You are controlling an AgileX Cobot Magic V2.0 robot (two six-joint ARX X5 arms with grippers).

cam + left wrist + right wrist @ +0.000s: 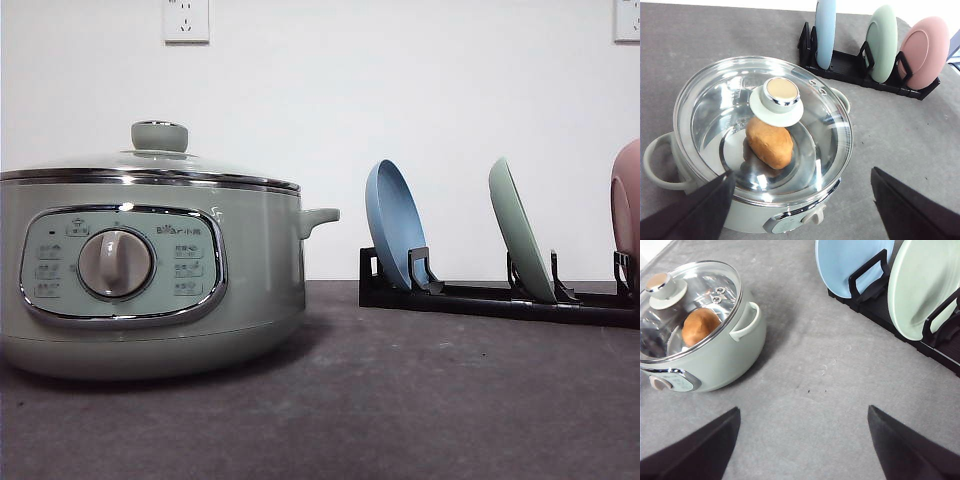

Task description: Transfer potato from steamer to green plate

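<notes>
Potato [769,142] sits inside the steamer [150,290], and I see it through the glass lid [730,120], which is on, its knob [781,95] right above the potato. Off to the steamer's right, a black rack [500,298] holds the blue plate [395,238], the green plate [520,240] and a pink plate [924,52] on edge. My left gripper [800,212] hovers above the lid, fingers wide apart, holding nothing. My right gripper [802,447] hangs over bare table [810,370] between steamer and rack, equally spread and empty.
</notes>
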